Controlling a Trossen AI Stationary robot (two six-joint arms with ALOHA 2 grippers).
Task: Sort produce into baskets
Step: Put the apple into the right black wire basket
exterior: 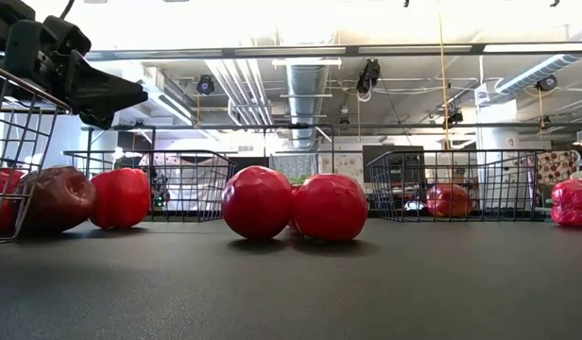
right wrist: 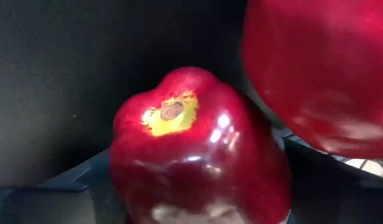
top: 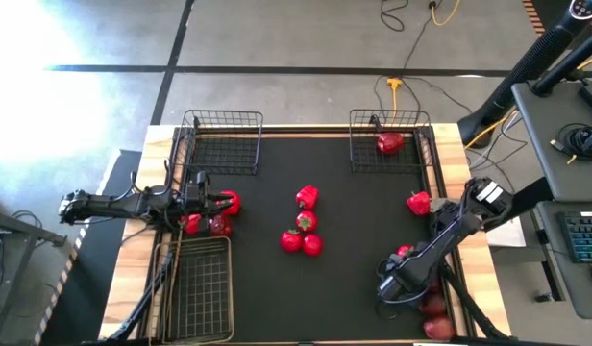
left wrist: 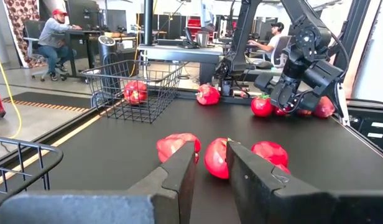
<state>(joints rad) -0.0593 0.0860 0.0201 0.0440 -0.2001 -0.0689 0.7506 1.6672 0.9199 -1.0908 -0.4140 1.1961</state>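
Note:
My left gripper (top: 217, 203) is open and empty, raised above the table by three red items (top: 219, 226) at the left, just beyond the long basket (top: 195, 288). It also shows in the low view (exterior: 102, 94) and in its wrist view (left wrist: 210, 168). My right gripper (top: 394, 282) points down at the near right, shut on a dark red apple (right wrist: 198, 149). A second apple (right wrist: 316, 74) lies right beside it. A pepper and three tomatoes (top: 304, 231) rest on the mat at the centre. One red apple (top: 390, 143) lies in the far right basket (top: 363, 144). My right gripper comes at the dark red apple from above, its dark fingers (right wrist: 67, 186) standing on either side of the apple's lower body. The apple's yellowish stem hollow (right wrist: 171, 112) faces the wrist camera. The apple itself hides the places of contact and whether it is lifted.
The far left basket (top: 222, 141) stands at the table's far edge. A red pepper (top: 418, 203) lies near the right edge, with a tomato (top: 404, 252) and two apples (top: 434, 315) by my right gripper. People sit at desks beyond the table.

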